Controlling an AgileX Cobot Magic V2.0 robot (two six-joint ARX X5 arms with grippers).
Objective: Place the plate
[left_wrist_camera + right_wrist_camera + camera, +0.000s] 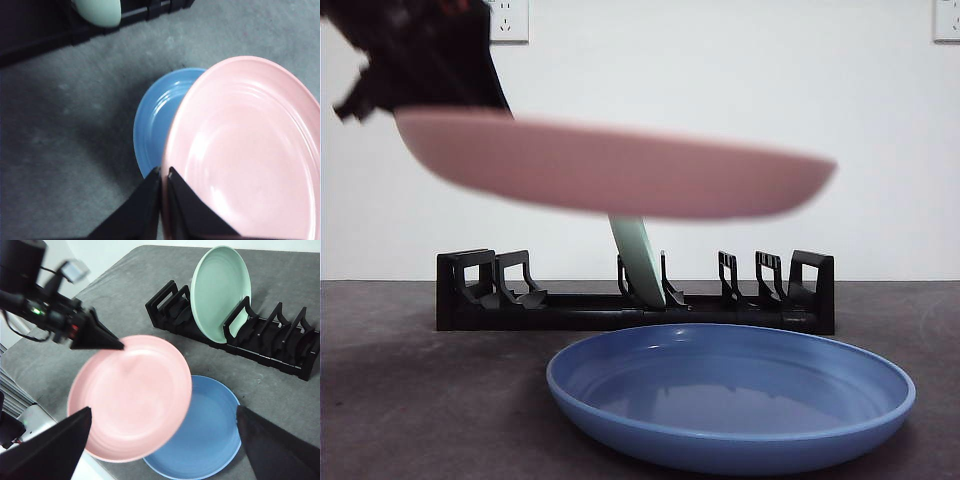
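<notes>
Robot lab bench, shown by bare white wall (720,90) with sockets (508,18), grey table (400,380), black dish rack (235,335), wired robot arm (55,315)

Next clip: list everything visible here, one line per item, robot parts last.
pink plate: 1, pink, held in the air by its rim above the blue plate
blue plate: 1, blue, flat on the table in front of the rack
green plate: 1, pale green, standing on edge in a middle slot of the rack
dish rack: 1, black, at the back of the table
table: 1, dark grey
wall sockets: 2, white, on the wall
left gripper: 1, black, clamped on the pink plate's rim
right gripper: 1, black, open, empty, above the plates
</notes>
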